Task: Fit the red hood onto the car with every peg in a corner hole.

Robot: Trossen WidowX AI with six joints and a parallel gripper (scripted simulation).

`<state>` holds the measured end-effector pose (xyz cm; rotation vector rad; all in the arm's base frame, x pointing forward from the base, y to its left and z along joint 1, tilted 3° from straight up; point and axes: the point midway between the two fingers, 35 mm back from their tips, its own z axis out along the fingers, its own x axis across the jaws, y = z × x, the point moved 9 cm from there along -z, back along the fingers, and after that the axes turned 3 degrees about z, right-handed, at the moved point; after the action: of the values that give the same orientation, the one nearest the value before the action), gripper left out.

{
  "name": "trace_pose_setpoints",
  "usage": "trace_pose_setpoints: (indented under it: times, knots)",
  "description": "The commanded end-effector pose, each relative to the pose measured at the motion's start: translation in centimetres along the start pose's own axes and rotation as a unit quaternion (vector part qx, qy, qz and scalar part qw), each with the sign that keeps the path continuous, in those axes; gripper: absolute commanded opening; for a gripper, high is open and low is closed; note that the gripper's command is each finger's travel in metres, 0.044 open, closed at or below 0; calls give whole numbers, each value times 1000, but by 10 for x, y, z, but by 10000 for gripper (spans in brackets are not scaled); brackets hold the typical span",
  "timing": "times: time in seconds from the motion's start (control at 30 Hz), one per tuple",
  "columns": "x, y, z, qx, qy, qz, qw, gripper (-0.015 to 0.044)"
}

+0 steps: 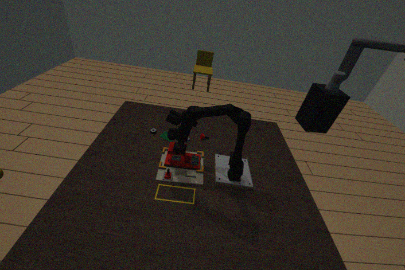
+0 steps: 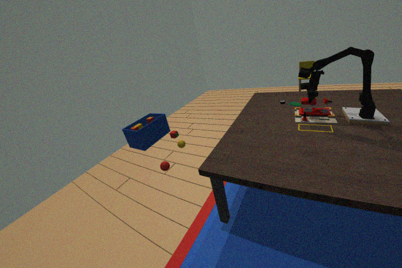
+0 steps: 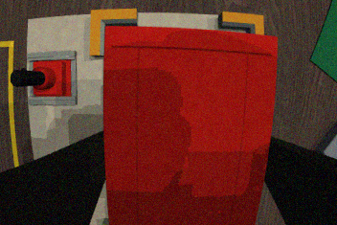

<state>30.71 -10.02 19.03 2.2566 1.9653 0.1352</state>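
The hood [image 1: 171,145] [image 2: 305,100] [image 3: 191,116] runs lengthwise up and down the wrist view

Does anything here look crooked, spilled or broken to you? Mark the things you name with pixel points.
Nothing stands out. The red hood [image 1: 171,145] [image 2: 306,100] [image 3: 191,116] hangs above the table, but the gripper [image 1: 179,149] [image 2: 312,98] has hold of it. The red chassis [image 1: 183,160] [image 2: 313,111] sits squarely between its orange corner brackets, and I see no spill or visible damage.

The red hood [image 1: 171,146] [image 2: 306,100] [image 3: 191,116] is up in the air, flat on top — the red car [image 1: 183,161] [image 2: 313,111] sits in its jig [image 1: 186,178] [image 2: 328,120] [image 3: 62,30].
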Motion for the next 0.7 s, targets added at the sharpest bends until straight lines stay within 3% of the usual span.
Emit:
trace_pose_setpoints:
  times: [0.0, 0.17, 0.67]
  knots:
    - [0, -3, 16, 4, 4, 2, 1000, 0]
    - [0, -6, 38, 4, 3, 2, 1000, 0]
    - [-1, -6, 39, 4, 3, 2, 1000, 0]
